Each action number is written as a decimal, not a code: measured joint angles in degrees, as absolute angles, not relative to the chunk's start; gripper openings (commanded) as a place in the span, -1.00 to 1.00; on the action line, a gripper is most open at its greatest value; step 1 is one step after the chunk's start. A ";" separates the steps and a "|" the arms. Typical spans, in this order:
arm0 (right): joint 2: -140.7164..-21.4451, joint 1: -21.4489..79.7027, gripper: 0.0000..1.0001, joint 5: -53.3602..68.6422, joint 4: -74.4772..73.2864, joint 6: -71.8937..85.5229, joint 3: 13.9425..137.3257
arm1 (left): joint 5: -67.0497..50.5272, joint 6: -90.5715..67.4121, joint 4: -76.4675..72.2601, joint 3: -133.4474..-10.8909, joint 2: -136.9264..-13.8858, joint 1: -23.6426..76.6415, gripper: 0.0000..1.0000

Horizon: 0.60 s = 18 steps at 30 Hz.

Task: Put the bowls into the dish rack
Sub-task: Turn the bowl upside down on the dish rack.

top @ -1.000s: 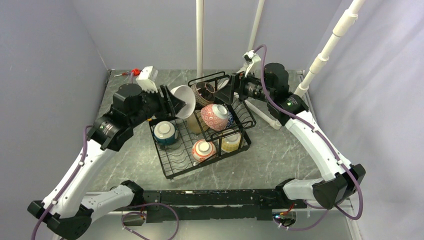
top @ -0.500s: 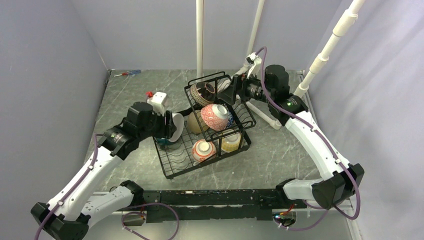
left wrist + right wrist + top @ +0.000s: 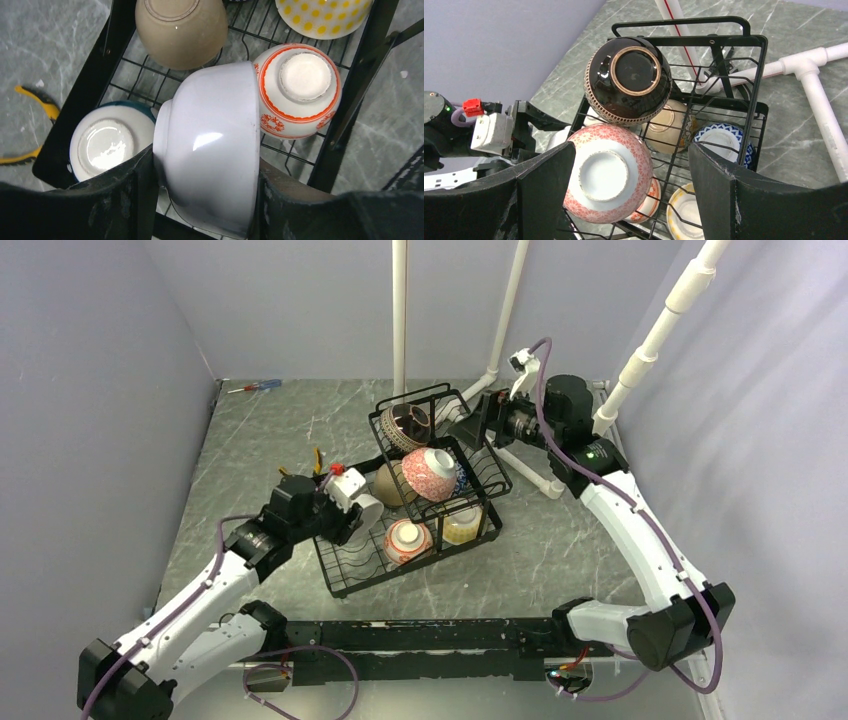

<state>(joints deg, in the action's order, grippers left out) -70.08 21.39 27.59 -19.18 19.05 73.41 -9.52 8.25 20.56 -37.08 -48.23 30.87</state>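
In the left wrist view, the left claw (image 3: 205, 192) is seen partly closed on a white bowl (image 3: 207, 150). The bowl is turned on its side and clamped between the two fingers. It is held over the lower tray of the dish rack (image 3: 112, 55), between a teal bowl (image 3: 107, 145) and a red-ringed bowl (image 3: 300, 90), both turned foot up. Its rim is just beside the red-ringed bowl. Whether the white bowl rests on the wires cannot be told. A beige bowl (image 3: 180, 27) and a yellow-dotted bowl (image 3: 322, 15) are seen farther along the tray.

In the top view most of the white bowl is hidden by the left claw (image 3: 355, 515) and its wrist, and the teal bowl is covered completely.

Only the right wrist view shows the upper basket closely. A brown bowl (image 3: 628, 80) and a pink-red bowl (image 3: 606, 172) are leaned there foot outward, with a blue-and-white bowl (image 3: 723, 142) below them behind the wires. The right claw (image 3: 631, 195) is spread wide and holds nothing. In the top view it (image 3: 478, 412) is seen at the far right corner of the rack.

Yellow-handled pliers (image 3: 316, 458) lie on the counter (image 3: 260, 440) just beside the rack's left edge. A screwdriver (image 3: 255, 387) lies well apart in the far left corner. A white pipe (image 3: 525, 465) lies to the right of the rack.
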 measured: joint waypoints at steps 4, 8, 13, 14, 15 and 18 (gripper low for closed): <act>-69.65 20.80 0.73 27.59 -19.20 19.03 72.40 | -10.50 12.69 14.85 -33.63 -48.34 30.87 -0.95; -69.54 20.16 0.73 27.62 -19.22 19.03 71.46 | -10.81 17.15 8.34 -30.46 -48.95 30.87 -0.95; -69.12 19.44 0.73 27.62 -19.16 19.05 70.72 | -10.57 23.22 -0.93 -25.39 -50.22 30.87 -0.95; -68.99 19.29 0.73 27.62 -19.18 19.03 70.61 | -10.41 23.90 -2.02 -24.80 -50.61 30.87 -0.95; -68.88 19.16 0.73 27.62 -19.16 19.05 70.54 | -10.17 24.73 -3.05 -24.29 -51.18 30.87 -0.95; -68.62 18.85 0.73 27.62 -19.14 19.05 70.52 | -9.61 27.18 -5.37 -23.64 -53.32 30.87 -0.95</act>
